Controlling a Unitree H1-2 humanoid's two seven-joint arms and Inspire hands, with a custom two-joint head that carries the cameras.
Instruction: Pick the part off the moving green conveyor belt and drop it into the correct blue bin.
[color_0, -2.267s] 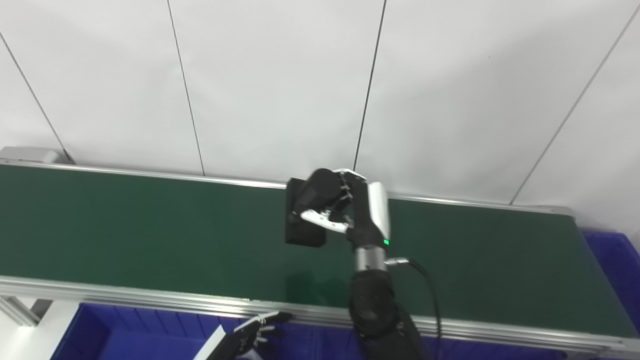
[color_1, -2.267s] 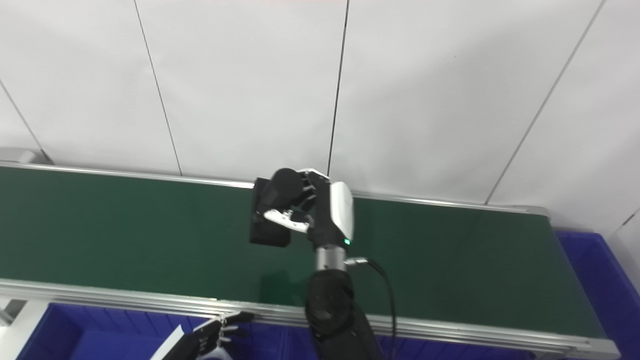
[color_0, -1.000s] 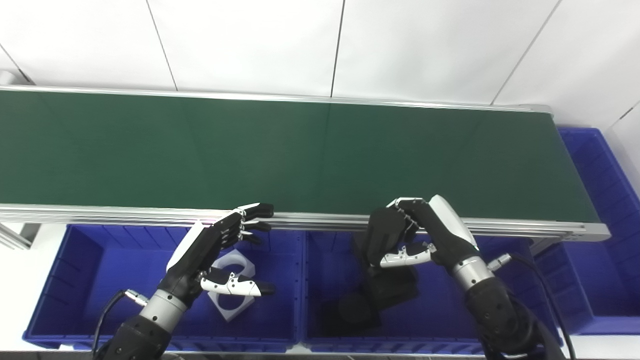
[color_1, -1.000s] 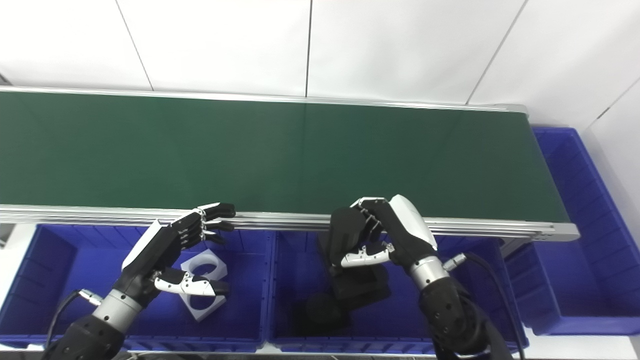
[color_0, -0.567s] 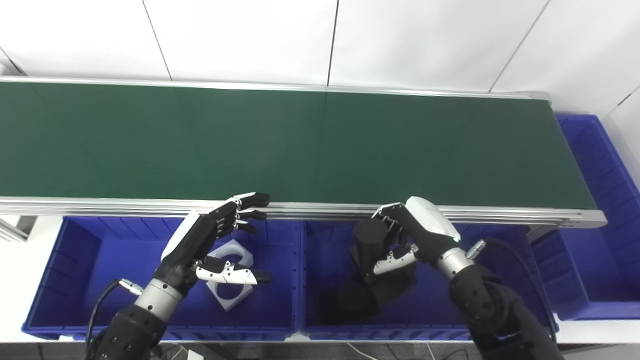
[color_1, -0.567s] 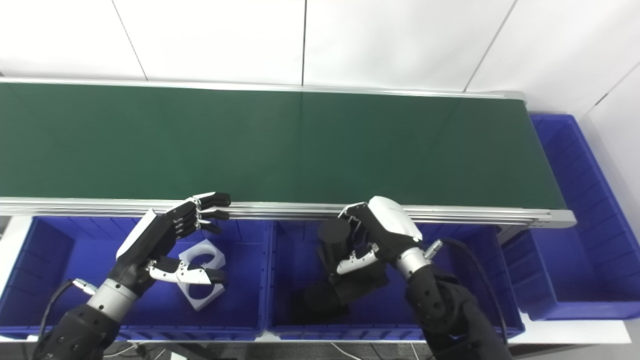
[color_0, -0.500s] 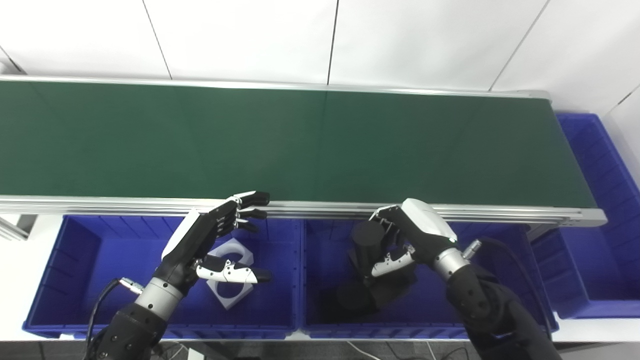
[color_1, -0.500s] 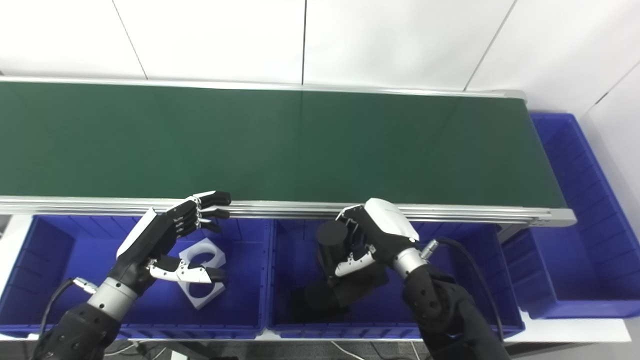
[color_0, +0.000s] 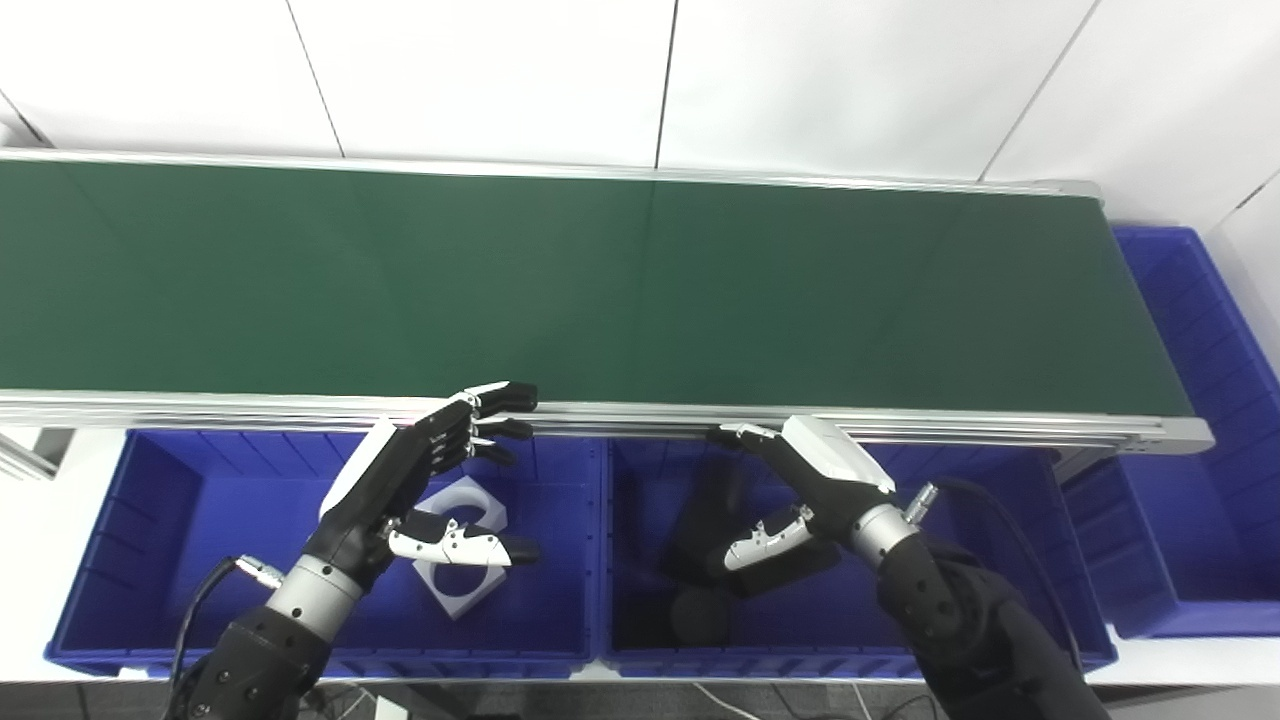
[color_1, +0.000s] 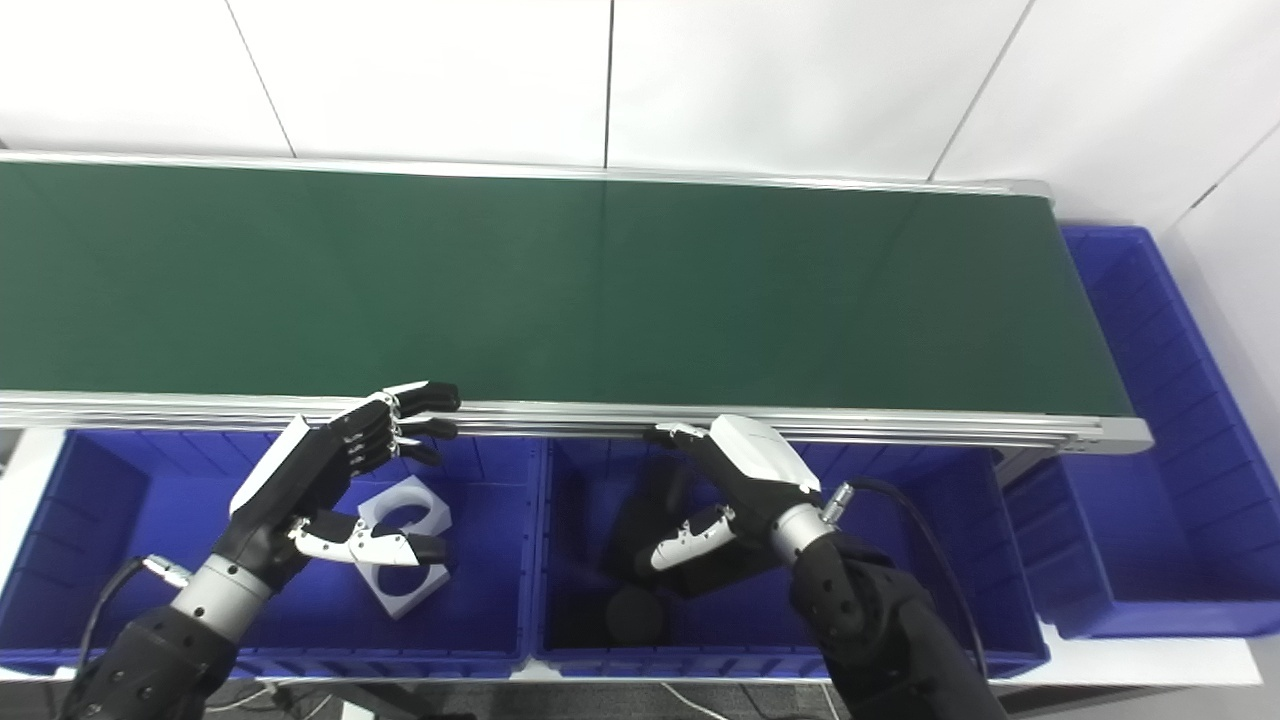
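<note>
Part, left eye view: the black part (color_0: 700, 510) now lies down in my middle blue bin (color_0: 1010, 590), leaning among other black pieces; a round black piece (color_0: 700, 615) sits just in front of it.
My right hand, left eye view: half a second ago my right hand (color_0: 800, 490) was curled round the part; now its fingers are spread and the thumb stands away, so it holds nothing and hangs over the bin.
Meaning for the task: I judge the drop done and in the bin that holds the dark pieces, so it looks like the correct one.
Conveyor belt, left eye view: the green conveyor belt (color_0: 600, 290) shows no part on it, so I have nothing to reach for yet.

My left hand, right eye view: my left hand (color_1: 330, 480) has not moved; fingers are apart and empty, tips near the belt's front rail, over the left blue bin (color_1: 60, 560).
White part, right eye view: a white block with a round hole (color_1: 400, 550) lies in that left bin, under my thumb.
Far right bin, right eye view: a third blue bin (color_1: 1150, 560) stands past the belt's end; I see nothing in the part of it that shows.
Next, as I judge it: lift my right hand clear of the bin and wait at the belt for another part.
</note>
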